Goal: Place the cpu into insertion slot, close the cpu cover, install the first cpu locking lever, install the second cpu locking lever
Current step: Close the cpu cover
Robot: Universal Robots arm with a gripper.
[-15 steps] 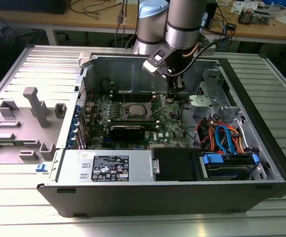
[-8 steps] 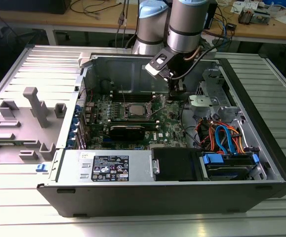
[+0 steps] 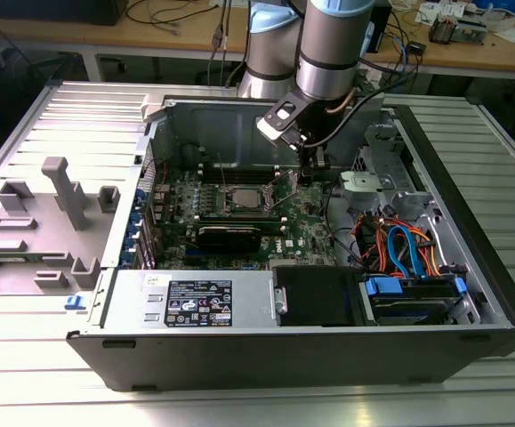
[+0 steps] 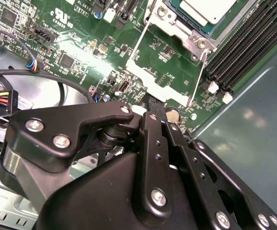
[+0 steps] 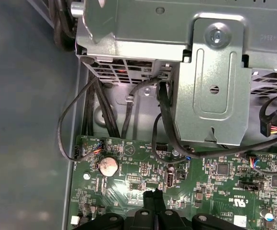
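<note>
Ribbed metal counter [image 3: 26, 391] carries the open computer case [image 3: 266, 356]; mid-frame in the exterior view the cpu [image 3: 245, 197] sits in the insertion slot [image 3: 227, 204], my jaws closed and empty just to the exterior view's right of it. I judge a locking lever [image 4: 139, 40] is beside my jaws, best pressed slowly, tips low on the wire; whether the cpu cover [image 4: 188, 36] lies flat, I cannot make out.

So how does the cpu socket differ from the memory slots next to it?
The socket is square with a silvery metal frame; the memory slots are long, narrow and black. The socket holds the chip; the slots look empty. There is one socket but several slots side by side. Both sit on the green board.
</note>
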